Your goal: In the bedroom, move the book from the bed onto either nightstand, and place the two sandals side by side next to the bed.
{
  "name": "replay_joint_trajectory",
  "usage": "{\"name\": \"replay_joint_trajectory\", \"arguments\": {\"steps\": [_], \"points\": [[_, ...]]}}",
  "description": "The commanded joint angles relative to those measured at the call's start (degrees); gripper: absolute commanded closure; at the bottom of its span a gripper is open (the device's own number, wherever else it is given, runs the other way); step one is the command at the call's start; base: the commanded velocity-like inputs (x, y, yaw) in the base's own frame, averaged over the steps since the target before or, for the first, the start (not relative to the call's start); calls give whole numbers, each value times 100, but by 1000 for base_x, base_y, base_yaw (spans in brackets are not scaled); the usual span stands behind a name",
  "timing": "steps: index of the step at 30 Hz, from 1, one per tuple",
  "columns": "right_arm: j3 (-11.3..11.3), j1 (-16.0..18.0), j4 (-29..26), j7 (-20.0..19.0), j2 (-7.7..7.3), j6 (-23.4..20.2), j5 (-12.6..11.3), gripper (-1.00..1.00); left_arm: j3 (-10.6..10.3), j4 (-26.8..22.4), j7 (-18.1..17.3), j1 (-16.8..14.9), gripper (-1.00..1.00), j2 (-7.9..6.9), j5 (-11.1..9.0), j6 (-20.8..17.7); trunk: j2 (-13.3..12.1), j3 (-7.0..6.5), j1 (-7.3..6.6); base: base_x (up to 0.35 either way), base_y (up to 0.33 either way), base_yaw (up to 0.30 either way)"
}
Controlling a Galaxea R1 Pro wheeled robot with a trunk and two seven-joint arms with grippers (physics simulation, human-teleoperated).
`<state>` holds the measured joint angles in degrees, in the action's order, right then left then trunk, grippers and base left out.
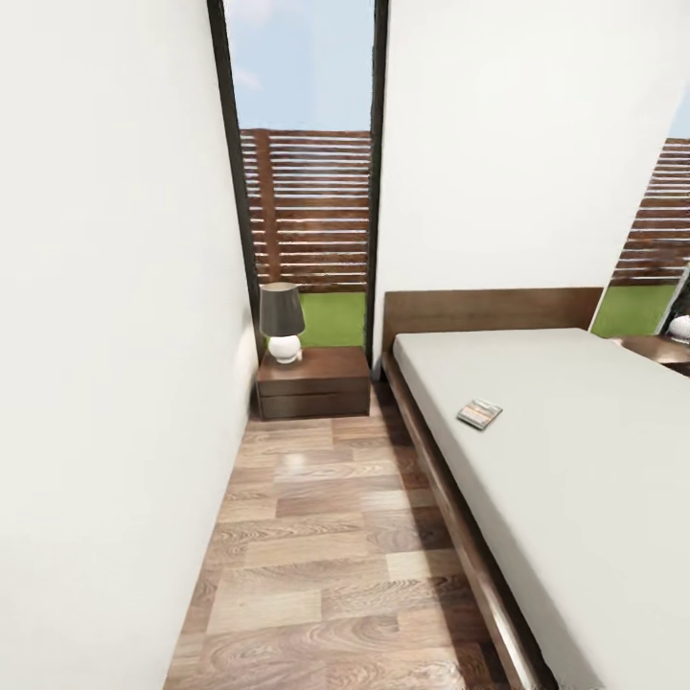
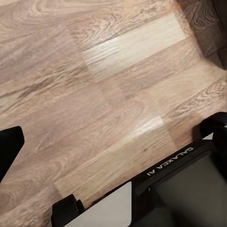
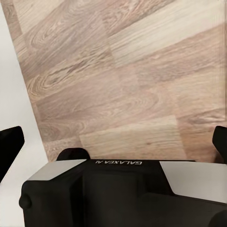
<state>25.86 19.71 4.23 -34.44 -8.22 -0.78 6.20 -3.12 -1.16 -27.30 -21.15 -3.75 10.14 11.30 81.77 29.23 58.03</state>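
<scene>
Head view: bed [image 1: 575,460] cut off rt; book [image 1: 480,413] blurry.

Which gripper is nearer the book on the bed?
Right, likely. The book lies on the bed, to the robot's right in the head view. Left gripper and right gripper both hang open over wood floor, well short of it; exact gap unclear.

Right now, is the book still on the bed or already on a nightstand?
On the bed. The book lies flat on the white mattress near its left edge; the nightstand carries a lamp, no book.
</scene>
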Motion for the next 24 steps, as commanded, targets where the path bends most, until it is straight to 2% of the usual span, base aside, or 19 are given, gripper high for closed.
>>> {"name": "replay_joint_trajectory", "arguments": {"steps": [1,6,16,24], "points": [[51,6,9,-10,-4,-9,56,-100,-29,2,6,-3,-100,0,33,48,3,6,0,14,1,-53],[51,6,8,-10,-4,-10,56,-100,-29,2,6,-3,-100,3,32,48,3,6,0,146,34,-15],[51,6,13,-10,-4,-10,56,-100,-23,2,6,-3,-100,-2,32,48,3,6,0,257,80,-1],[51,6,1,-17,51,-10,66,-100,-22,2,6,-3,-100,-3,32,48,3,6,0,271,82,0]]}}
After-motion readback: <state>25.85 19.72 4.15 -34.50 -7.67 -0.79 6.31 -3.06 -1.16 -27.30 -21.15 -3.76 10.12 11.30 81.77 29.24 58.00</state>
